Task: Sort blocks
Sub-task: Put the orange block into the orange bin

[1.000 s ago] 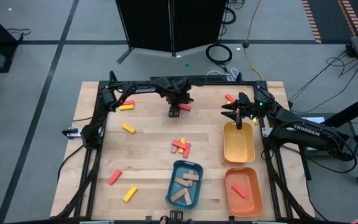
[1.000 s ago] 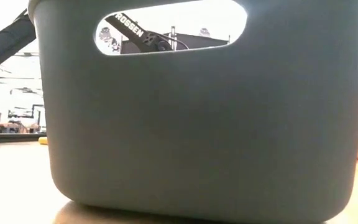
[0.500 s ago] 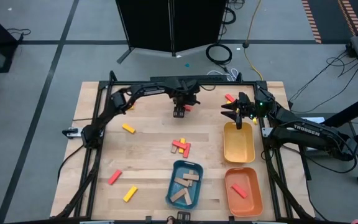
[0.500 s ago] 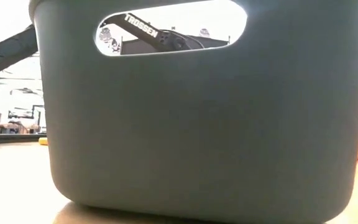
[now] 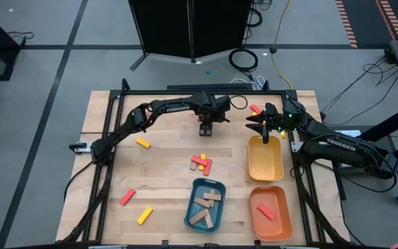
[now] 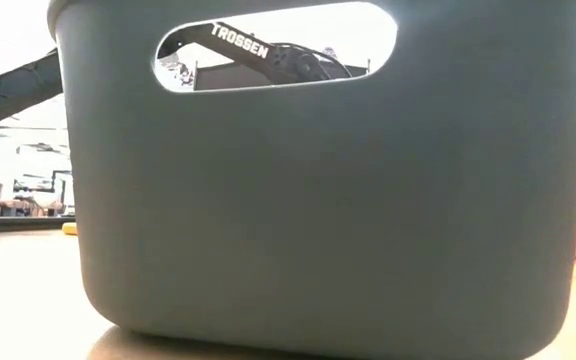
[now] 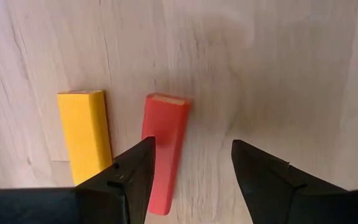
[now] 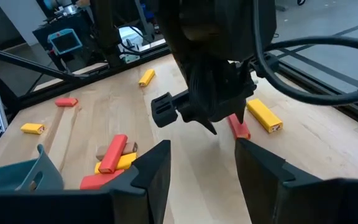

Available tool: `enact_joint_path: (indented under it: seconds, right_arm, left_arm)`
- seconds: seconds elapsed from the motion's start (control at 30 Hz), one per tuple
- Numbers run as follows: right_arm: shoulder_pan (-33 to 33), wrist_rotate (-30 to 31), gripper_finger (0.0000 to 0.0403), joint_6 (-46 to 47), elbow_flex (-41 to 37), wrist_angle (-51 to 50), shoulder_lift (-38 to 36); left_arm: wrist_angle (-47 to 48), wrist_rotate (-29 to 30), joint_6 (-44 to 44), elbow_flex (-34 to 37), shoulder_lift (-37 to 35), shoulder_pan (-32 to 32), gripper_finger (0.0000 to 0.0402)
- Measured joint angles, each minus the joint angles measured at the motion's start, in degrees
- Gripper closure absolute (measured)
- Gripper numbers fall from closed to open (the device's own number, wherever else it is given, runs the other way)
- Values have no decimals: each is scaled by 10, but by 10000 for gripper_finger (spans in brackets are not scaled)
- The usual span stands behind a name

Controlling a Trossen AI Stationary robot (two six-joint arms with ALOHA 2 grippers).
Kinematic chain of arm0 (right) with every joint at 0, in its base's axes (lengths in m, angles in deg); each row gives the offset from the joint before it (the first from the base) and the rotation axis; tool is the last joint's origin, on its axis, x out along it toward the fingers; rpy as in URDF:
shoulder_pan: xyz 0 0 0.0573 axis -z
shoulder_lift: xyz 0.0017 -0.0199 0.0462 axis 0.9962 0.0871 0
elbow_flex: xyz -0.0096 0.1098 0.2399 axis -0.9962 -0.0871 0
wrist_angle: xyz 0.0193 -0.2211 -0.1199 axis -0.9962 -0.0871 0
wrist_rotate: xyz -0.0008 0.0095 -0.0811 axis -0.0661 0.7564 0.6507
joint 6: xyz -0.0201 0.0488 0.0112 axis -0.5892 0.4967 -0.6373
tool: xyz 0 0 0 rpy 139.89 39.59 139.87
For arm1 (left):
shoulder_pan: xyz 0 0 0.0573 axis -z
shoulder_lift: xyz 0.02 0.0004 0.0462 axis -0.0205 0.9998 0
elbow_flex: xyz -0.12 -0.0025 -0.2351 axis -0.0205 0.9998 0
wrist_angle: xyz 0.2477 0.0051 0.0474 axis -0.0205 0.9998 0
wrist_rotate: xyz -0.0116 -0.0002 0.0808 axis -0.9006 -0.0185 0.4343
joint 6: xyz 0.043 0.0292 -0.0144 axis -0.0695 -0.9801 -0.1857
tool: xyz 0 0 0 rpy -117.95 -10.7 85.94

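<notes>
The left gripper (image 5: 205,131) has moved sideways along the far side of the surface (image 5: 164,173), fingers apart, over a red block (image 7: 164,149) beside a yellow block (image 7: 89,134), ready to pick; the right gripper (image 5: 260,123) waits, fingers apart

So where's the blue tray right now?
In the high view, the blue tray sits near the table's front edge, just left of the orange tray and below the little pile of red and yellow blocks.
</notes>
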Motion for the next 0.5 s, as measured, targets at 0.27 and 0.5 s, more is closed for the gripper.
enact_joint_path:
  seconds: [0.27, 0.5]
  right_arm:
    - [0, -14, 259, 14, 0, 3, 0]
    - [0, -14, 259, 28, 0, 3, 0]
  left_arm:
    - [-41, 2, 16, 0, 0, 4, 194]
    - [-34, 6, -1, 0, 0, 1, 194]
